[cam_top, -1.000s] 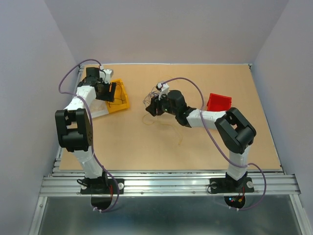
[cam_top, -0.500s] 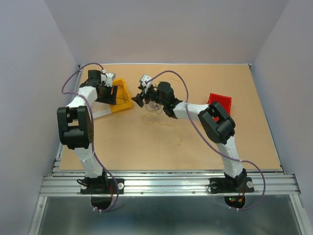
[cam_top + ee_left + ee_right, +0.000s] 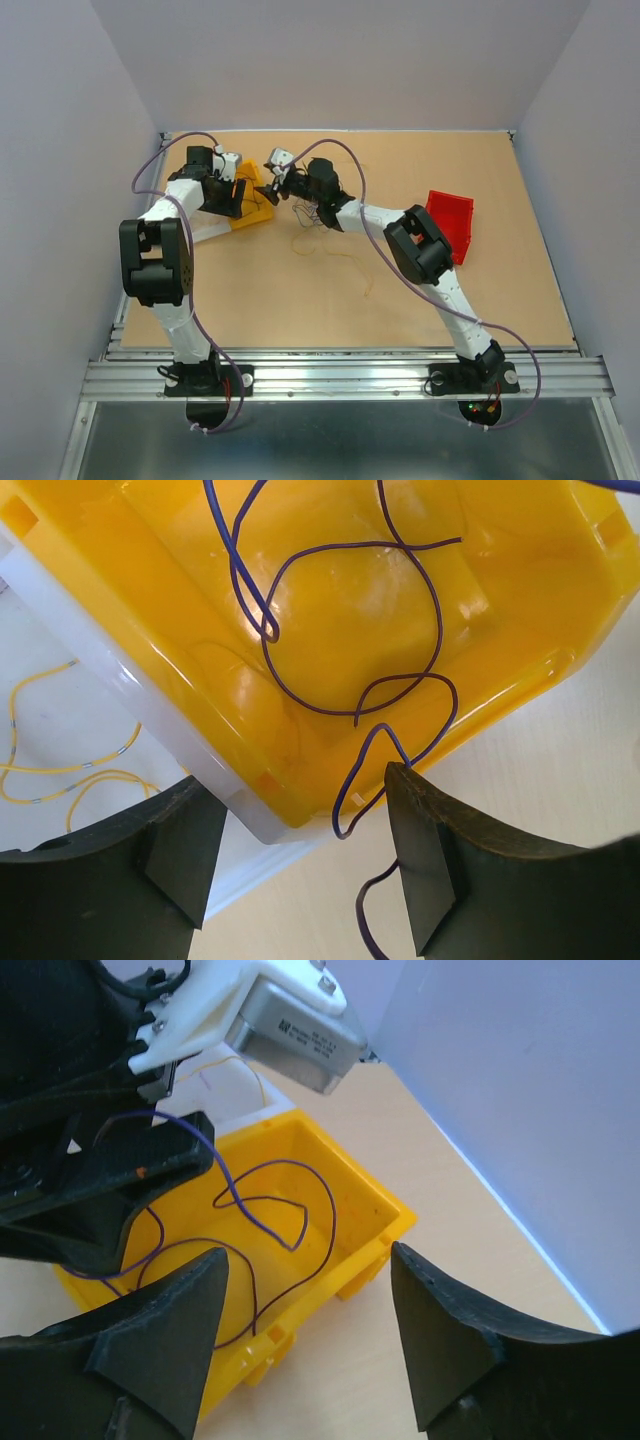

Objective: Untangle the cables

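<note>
Yellow bin point(image 3: 350, 1175): apparent drop point for freed strands.
Sorted cable point(image 3: 438, 620): dark blue strand looped inside the bin, tail over its rim.
Left gripper point(image 3: 300, 790): over the bin rim; fingers point(image 3: 420, 860) spread, pinching nothing.
Right gripper point(image 3: 308, 1255): beside the bin; fingers spread, empty.
Remaining cables point(image 3: 315, 215): tangled on the surface point(image 3: 400, 290) right of the bin.

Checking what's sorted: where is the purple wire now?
In the left wrist view, the purple wire lies looped inside the yellow bin at the table's far left, one end trailing over the rim between the left gripper's open jaws.
</note>
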Action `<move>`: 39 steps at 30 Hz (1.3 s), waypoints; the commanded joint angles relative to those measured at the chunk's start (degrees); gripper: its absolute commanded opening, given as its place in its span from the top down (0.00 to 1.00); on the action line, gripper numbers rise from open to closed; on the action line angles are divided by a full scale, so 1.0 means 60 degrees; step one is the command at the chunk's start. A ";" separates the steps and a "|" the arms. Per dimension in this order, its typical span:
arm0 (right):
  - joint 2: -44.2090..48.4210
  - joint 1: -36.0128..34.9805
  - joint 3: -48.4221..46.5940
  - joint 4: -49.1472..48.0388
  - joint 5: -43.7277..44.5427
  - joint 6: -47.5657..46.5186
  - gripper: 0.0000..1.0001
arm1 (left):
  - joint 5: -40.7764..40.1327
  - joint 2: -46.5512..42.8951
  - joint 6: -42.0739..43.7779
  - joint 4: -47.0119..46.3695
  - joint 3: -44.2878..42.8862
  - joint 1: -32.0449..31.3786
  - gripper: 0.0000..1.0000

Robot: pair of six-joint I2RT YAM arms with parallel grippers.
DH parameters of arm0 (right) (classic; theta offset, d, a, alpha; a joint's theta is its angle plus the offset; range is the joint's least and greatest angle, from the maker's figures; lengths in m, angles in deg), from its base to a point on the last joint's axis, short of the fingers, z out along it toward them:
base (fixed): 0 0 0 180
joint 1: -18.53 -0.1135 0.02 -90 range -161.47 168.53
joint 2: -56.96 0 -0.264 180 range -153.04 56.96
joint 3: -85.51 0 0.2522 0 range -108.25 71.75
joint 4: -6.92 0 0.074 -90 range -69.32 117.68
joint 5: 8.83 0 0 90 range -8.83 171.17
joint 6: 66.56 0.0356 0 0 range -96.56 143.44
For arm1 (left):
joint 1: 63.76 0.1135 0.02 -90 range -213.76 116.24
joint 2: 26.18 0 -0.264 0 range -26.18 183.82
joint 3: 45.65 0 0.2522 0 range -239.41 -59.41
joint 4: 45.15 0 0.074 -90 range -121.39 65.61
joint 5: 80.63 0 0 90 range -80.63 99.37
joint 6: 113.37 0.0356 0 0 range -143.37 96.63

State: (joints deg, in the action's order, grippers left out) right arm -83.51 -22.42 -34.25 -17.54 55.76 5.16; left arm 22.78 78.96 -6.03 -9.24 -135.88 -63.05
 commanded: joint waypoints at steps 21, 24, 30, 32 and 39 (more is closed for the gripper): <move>-0.0730 -0.0206 -0.1759 -0.0969 -0.0396 0.1275 0.67 | -0.0140 -0.1644 0.0054 -0.0249 0.0660 -0.0397 0.27; -0.0584 -0.0206 -0.1394 -0.0999 -0.0073 0.1245 0.67 | -0.0169 -0.1923 -0.0049 -0.0250 0.0557 -0.0397 0.26; 0.0513 -0.0192 0.0144 -0.1715 0.0557 0.1523 0.71 | -0.0067 -0.1968 -0.0151 -0.0235 0.0294 -0.0411 0.26; 0.1097 -0.0192 0.1078 -0.2255 0.0805 0.1655 0.72 | -0.0125 -0.1793 -0.0180 -0.0293 0.0279 -0.0397 0.30; 0.2739 -0.0031 0.3966 -0.3589 0.1246 0.1977 0.74 | -0.0389 -0.1557 -0.0195 -0.0455 0.0250 -0.0411 0.51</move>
State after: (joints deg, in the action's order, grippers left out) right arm -75.14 -23.09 -17.59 -27.68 60.68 15.21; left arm 21.08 69.26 -6.86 -10.66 -132.25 -65.28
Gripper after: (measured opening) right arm 0.261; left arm 0.503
